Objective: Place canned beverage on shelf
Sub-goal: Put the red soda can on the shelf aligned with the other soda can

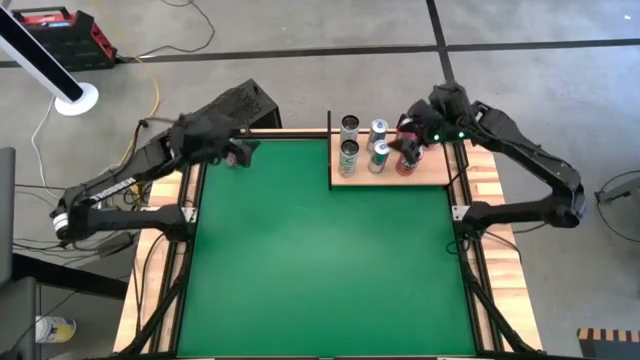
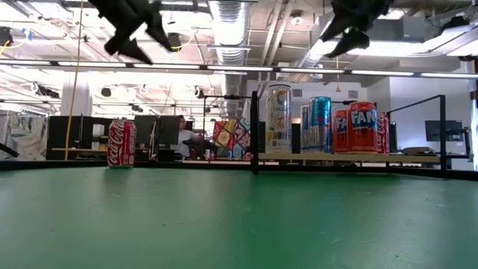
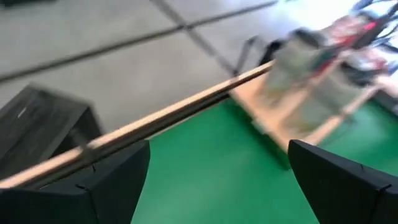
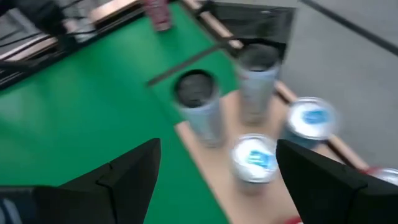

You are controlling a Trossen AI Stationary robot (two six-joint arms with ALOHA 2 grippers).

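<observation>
The shelf [image 1: 436,176] sits at the counter's far right corner with several cans on it, while one red cola can [image 2: 122,143] waits far left. The left gripper [image 1: 237,153] hovers above it, fingers wide; it should drop straight down and centre before squeezing. The right gripper [image 1: 411,140], also wide and empty, hangs over the shelf. Only the low view shows the cola can clearly.

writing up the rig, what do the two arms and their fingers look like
Both arms are dark, near-black jointed links with bulky housings. The left arm has a white band at its elbow; the right arm shows a small green light near its wrist. Thin cables trail off beside the left arm's base. Each wrist view shows two broad, matte black, wedge-shaped fingers.
</observation>
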